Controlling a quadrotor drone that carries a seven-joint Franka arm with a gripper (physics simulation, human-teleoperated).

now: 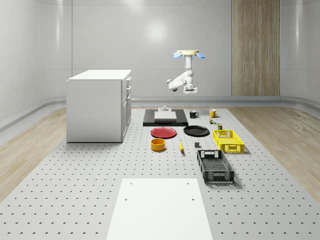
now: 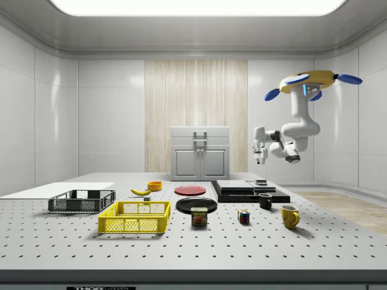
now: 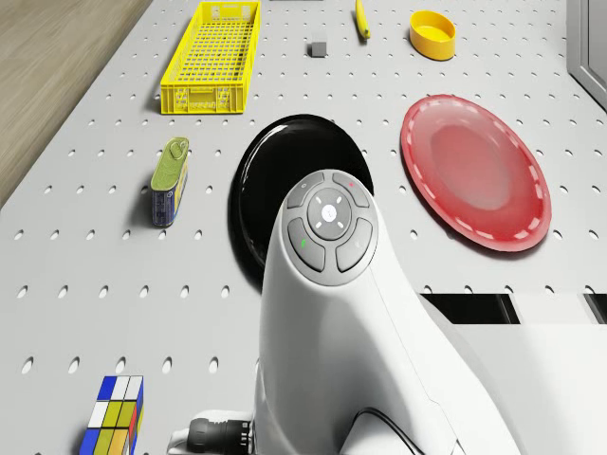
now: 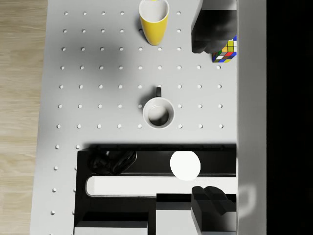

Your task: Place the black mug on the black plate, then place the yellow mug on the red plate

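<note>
The tool (image 2: 259,160) hangs high in the air and points straight down, well above the table (image 1: 75,175). In the wrist view its dark fingers (image 4: 210,208) stand wide apart with nothing between them, so it is open and empty. The drone (image 2: 308,81) hovers above and a little behind it, over the end of the table where the mugs stand, with the arm bent down and forward.

Almost straight below the tool, the black mug (image 4: 158,112) stands upright on the bare table, its handle turned toward the yellow mug (image 4: 154,22). The yellow mug also stands upright on the table, a little farther out from the tool and apart from the black one. A colour cube (image 4: 225,51) lies near it. On the black mug's other side, just beside it, lies a flat black slab (image 4: 107,152) carrying a pale block.

Farther from the tool, the black plate (image 3: 285,180) and the red plate (image 3: 474,171) lie side by side, both bare. A tin can (image 3: 171,180) lies beside the black plate. Beyond them are a yellow basket (image 3: 213,57), a banana (image 3: 361,19) and a yellow bowl (image 3: 432,33). The black basket (image 1: 215,166) is farthest from the tool.
</note>
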